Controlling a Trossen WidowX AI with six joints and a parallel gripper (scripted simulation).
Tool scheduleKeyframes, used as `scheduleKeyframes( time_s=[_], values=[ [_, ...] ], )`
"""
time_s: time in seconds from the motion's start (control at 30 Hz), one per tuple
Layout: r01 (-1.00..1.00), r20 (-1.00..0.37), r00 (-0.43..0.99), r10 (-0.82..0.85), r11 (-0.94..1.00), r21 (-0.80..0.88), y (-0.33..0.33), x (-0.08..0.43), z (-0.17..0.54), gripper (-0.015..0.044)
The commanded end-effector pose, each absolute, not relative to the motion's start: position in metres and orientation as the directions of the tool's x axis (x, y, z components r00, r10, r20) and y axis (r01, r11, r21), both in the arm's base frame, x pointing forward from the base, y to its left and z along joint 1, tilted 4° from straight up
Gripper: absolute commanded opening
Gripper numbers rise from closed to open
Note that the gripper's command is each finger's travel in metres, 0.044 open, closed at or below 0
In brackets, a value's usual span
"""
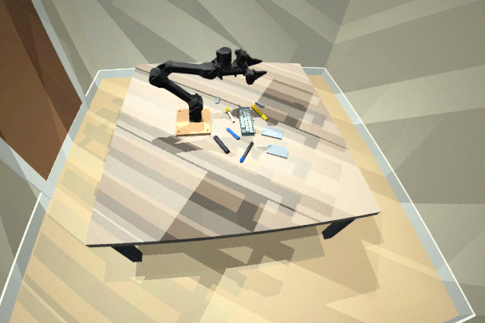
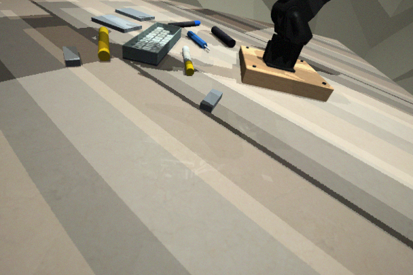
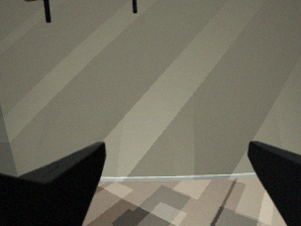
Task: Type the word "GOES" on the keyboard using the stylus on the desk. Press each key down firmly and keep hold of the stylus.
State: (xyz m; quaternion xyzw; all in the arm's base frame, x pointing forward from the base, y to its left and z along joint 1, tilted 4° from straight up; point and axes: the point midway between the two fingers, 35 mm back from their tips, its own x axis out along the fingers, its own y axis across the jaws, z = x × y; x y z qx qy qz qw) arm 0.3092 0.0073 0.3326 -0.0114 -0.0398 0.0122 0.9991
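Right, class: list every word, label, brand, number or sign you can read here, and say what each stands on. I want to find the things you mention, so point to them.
None can be read.
Grey keyboard with pale keys (image 1: 246,120) (image 2: 154,41): any key lettering is too small and blurred to read.
Black jointed robot arm (image 1: 187,68) (image 2: 293,26): no readable brand or number.
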Motion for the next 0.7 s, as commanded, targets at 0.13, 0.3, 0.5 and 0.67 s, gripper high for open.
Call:
scheduleKeyframes(
  time_s=[0.13,0.3,0.5,0.67],
  values=[
    [-0.038,-0.178,0.983,0.040,0.999,0.016,0.015,0.336,0.282,0.0309],
    [-0.025,-0.533,0.844,0.050,0.998,0.053,0.027,0.353,0.204,0.0178],
    [0.020,-0.865,0.502,0.024,0.999,0.039,0.040,0.339,0.115,0.0020],
    [0.047,-0.991,0.126,-0.040,0.998,-0.035,0.045,0.305,0.060,0.0000]
  ],
)
